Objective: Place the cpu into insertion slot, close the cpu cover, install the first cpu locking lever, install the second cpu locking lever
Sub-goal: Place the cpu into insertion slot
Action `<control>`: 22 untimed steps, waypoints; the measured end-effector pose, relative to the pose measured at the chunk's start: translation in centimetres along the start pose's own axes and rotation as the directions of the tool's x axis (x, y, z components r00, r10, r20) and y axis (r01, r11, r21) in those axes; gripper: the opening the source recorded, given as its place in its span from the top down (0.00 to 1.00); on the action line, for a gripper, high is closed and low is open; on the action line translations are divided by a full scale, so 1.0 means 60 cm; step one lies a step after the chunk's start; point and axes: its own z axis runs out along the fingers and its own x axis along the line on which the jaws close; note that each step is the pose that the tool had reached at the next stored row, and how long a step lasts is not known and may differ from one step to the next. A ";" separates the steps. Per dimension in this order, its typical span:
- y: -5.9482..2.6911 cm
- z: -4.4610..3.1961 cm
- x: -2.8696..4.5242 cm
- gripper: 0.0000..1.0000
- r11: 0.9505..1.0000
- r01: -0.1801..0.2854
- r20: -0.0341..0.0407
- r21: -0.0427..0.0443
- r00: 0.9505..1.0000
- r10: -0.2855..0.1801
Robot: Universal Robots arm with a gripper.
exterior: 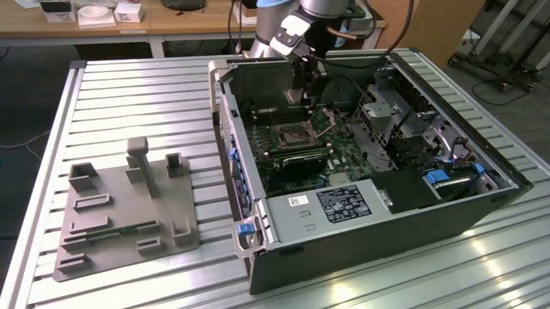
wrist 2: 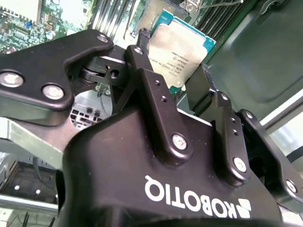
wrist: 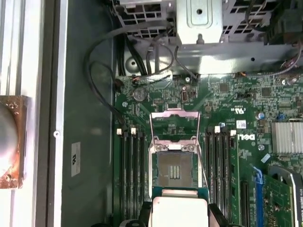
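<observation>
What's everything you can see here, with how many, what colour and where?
cpu: one, silver-grey, in the hand, near the insertion slot.
insertion slot: one, dark, silver-rimmed, empty, on the green board.
cpu cover: one, silver, standing open at the slot's edge.
memory slots: two banks, black, flanking the slot.
computer case: one, black, open on the table.
fixture tray: one, grey, table, exterior view's left.
table: one, silver, slatted.
hand: one, black, shut on the cpu.
arm: one, grey, reaching into the case.
</observation>
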 end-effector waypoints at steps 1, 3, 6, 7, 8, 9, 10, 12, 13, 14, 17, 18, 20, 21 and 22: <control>0.001 0.003 0.000 0.46 1.000 0.000 -0.001 0.002 1.000 0.000; 0.004 0.008 0.000 0.46 1.000 0.000 -0.001 0.006 1.000 0.000; 0.008 0.017 0.000 0.46 1.000 0.001 -0.001 0.009 1.000 0.000; 0.010 0.020 0.000 0.46 1.000 0.001 -0.001 0.010 1.000 -0.001; 0.012 0.023 0.000 0.46 1.000 0.001 -0.001 0.010 1.000 -0.001; 0.014 0.026 0.000 0.46 1.000 0.001 -0.001 0.011 1.000 -0.001; 0.016 0.029 0.000 0.46 1.000 0.002 -0.001 0.011 1.000 -0.002; 0.018 0.035 0.000 0.46 1.000 0.004 -0.001 0.011 1.000 -0.004; 0.018 0.038 0.000 0.46 1.000 0.006 -0.001 0.011 1.000 -0.006; 0.018 0.041 0.000 0.46 1.000 0.012 -0.001 0.011 1.000 -0.012; 0.019 0.048 0.000 0.46 1.000 0.028 -0.001 0.011 1.000 -0.028; 0.019 0.051 0.000 0.46 0.999 0.030 -0.001 0.011 1.000 -0.030; 0.021 0.057 0.001 0.46 0.999 0.030 -0.001 0.011 1.000 -0.030; 0.021 0.060 0.001 0.46 0.999 0.030 -0.001 0.011 1.000 -0.030; 0.022 0.063 0.001 0.46 0.999 0.030 -0.001 0.011 1.000 -0.030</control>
